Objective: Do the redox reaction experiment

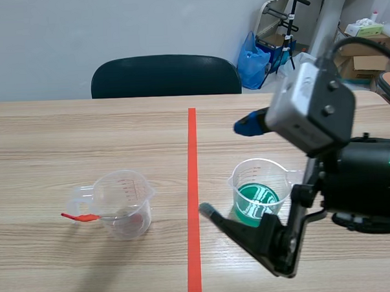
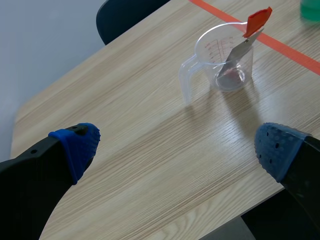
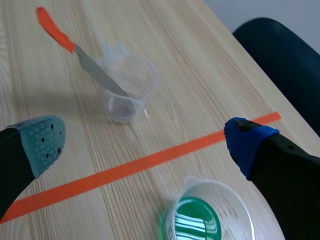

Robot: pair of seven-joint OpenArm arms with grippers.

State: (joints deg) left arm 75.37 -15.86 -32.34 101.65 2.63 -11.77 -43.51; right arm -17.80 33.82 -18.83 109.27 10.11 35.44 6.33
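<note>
Right tool released, above cup of green liquid. Left tool released, well apart from clear cup holding spatula. Chair behind surface, bag beyond.

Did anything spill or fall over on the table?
No, nothing looks wrong. The measuring cup of green liquid stands upright. So does the other measuring cup, with a red-handled metal tool leaning inside it. I see no puddles on the table.
</note>
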